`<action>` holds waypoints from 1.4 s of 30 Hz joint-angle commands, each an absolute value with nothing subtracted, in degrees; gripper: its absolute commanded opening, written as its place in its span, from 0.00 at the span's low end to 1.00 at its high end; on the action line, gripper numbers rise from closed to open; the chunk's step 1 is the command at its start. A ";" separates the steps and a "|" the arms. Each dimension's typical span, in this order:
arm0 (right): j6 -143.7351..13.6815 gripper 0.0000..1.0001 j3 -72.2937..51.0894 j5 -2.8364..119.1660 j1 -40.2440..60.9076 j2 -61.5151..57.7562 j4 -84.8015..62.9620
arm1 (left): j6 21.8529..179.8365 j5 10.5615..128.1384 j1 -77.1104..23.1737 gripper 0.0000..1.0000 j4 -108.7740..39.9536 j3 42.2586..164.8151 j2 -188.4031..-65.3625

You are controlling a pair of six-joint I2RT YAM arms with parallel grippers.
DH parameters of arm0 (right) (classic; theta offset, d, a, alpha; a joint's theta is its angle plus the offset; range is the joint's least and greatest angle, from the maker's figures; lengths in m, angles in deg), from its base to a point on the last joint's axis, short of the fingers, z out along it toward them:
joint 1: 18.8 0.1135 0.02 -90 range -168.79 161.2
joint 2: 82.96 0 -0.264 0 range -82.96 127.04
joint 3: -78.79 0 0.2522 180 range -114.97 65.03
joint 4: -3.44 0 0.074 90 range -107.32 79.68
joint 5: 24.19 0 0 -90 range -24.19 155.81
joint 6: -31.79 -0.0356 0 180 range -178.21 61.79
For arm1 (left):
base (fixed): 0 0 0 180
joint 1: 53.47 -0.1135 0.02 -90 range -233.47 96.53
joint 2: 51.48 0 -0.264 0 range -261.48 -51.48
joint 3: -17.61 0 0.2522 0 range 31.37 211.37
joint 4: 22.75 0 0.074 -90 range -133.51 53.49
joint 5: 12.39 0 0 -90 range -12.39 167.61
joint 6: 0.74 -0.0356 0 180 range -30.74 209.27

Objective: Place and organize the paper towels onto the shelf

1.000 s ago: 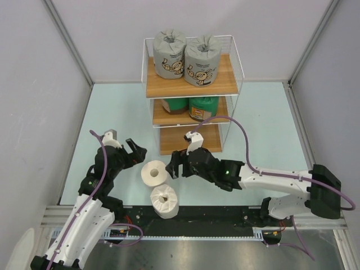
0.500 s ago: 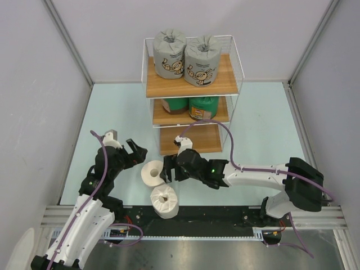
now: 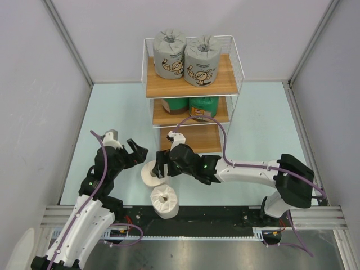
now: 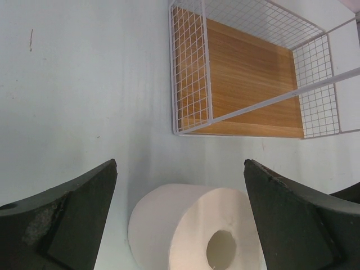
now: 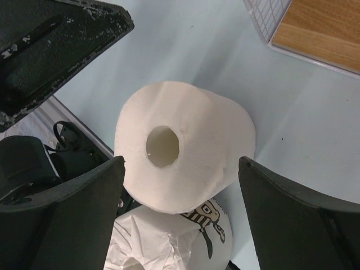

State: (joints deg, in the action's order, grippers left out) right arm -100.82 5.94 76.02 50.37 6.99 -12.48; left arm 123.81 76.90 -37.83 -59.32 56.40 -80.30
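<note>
The shelf (image 3: 229, 79) holds two grey printed paper towels (image 3: 170, 53) (image 3: 202, 59) on its top board and two dark green ones (image 3: 203, 106) on the middle board. Its bottom board (image 4: 247, 84) is bare. A plain white roll (image 5: 183, 146) (image 3: 149, 174) lies on the table in front of the shelf. My right gripper (image 5: 181, 160) (image 3: 161, 167) hovers open over it, one finger on each side. A second, wrapped white roll (image 3: 164, 201) (image 5: 174, 242) lies just nearer. My left gripper (image 3: 135, 153) (image 4: 180, 163) stands open just left of the plain roll (image 4: 191, 230).
Grey walls close in the pale table on the left, right and back. The black rail with the arm bases (image 3: 225, 216) runs along the near edge. The right arm's purple cable (image 3: 219, 126) loops in front of the shelf's lower tiers.
My right arm has swung left, bringing its open gripper over the plain white roll. The left arm and both rolls have stayed put.
</note>
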 commanded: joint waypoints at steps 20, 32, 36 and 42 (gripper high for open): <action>-93.11 0.87 -5.02 87.51 54.77 14.68 -22.45 | 124.60 75.77 -37.56 1.00 -57.52 55.63 -79.60; -90.21 0.87 -9.32 91.82 56.62 17.14 -24.82 | 124.77 75.68 -37.56 1.00 -57.43 55.54 -79.25; -89.15 0.87 -11.60 93.84 56.62 17.94 -26.67 | 124.77 75.68 -37.56 1.00 -57.43 55.54 -79.16; -88.89 0.87 -13.63 95.07 56.26 18.99 -29.57 | 124.77 75.68 -37.56 1.00 -57.34 55.36 -79.16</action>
